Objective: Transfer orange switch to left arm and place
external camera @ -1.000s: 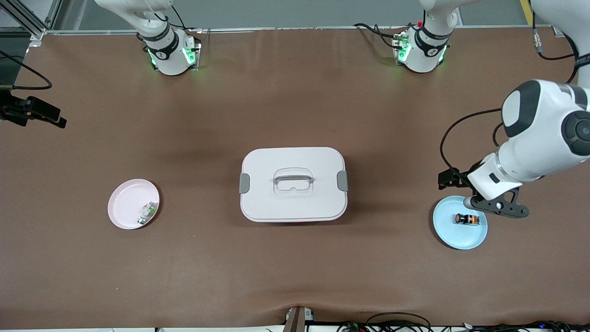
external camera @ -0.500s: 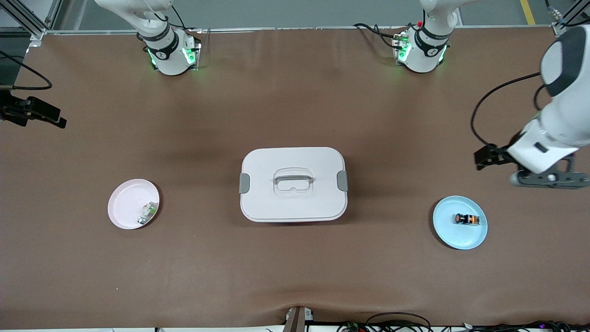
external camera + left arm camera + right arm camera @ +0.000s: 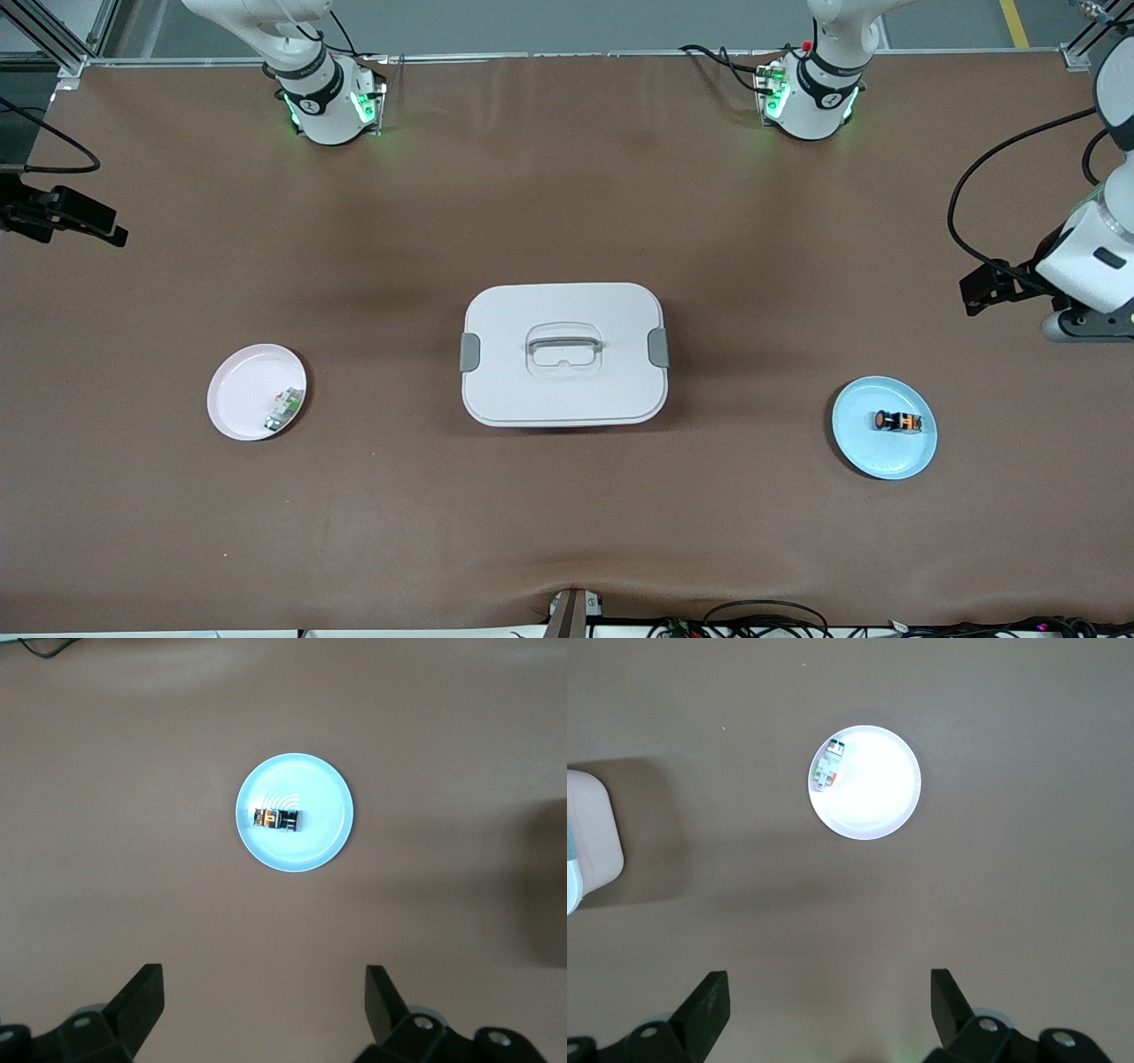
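Observation:
The orange switch lies on its side on a light blue plate toward the left arm's end of the table; the left wrist view also shows it. My left gripper is open and empty, up in the air over bare table at the left arm's end, apart from the plate. Its fingers stand wide apart. My right gripper is open and empty, high over bare table. It is at the edge of the front view. The white box stands closed at the table's middle.
A pink plate with a small green-and-white part lies toward the right arm's end; the right wrist view shows the plate and a corner of the box.
My left gripper has moved away from over the blue plate toward the left arm's end of the table. The switch stays on the plate. Nothing else has moved.

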Robot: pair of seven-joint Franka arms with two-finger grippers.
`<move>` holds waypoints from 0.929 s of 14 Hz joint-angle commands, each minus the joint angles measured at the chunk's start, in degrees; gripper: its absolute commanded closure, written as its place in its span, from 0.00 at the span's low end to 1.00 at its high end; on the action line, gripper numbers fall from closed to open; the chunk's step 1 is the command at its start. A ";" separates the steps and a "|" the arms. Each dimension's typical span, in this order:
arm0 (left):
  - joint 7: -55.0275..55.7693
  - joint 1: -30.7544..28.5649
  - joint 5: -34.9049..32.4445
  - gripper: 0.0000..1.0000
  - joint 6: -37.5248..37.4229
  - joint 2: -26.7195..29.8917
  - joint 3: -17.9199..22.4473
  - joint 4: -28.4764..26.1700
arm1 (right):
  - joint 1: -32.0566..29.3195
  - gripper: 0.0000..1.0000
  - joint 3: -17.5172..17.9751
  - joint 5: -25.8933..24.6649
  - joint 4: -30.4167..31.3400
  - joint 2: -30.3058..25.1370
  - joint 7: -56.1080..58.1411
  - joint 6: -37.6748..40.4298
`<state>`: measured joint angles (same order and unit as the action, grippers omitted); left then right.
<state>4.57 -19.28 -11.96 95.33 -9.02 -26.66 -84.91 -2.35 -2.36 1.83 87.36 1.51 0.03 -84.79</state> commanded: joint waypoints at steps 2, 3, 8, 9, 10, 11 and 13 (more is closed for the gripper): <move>0.70 -0.24 1.86 0.00 -3.03 3.83 0.11 -0.17 | -1.08 0.00 0.86 -0.87 -1.67 0.77 0.58 0.68; 0.70 -0.50 1.86 0.00 -3.82 4.01 0.03 -0.08 | -1.08 0.00 0.86 -0.87 -1.67 0.86 0.50 0.68; 0.01 -0.59 2.47 0.00 -4.70 5.94 0.03 -0.08 | -1.08 0.00 0.86 -0.87 -1.67 0.86 0.58 0.68; -0.09 -0.59 2.47 0.00 -5.14 5.95 0.03 -0.08 | -1.08 0.00 0.86 -0.87 -1.67 0.86 0.58 0.68; -0.09 -0.59 2.47 0.00 -5.15 6.03 0.03 -0.08 | -1.08 0.00 0.86 -0.87 -1.67 0.77 0.58 0.68; -0.09 -0.50 2.56 0.00 -5.15 6.12 -0.06 -0.08 | -1.08 0.00 0.86 -0.78 -1.67 0.86 0.58 0.68; -0.87 -0.50 2.65 0.00 -5.76 6.99 -0.06 0.00 | -1.08 0.00 0.86 -0.78 -1.67 0.86 0.58 0.68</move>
<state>4.67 -19.45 -10.22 90.95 -3.93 -26.66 -84.76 -2.35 -2.36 1.82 87.33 1.55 0.03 -84.79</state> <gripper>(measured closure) 0.000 0.000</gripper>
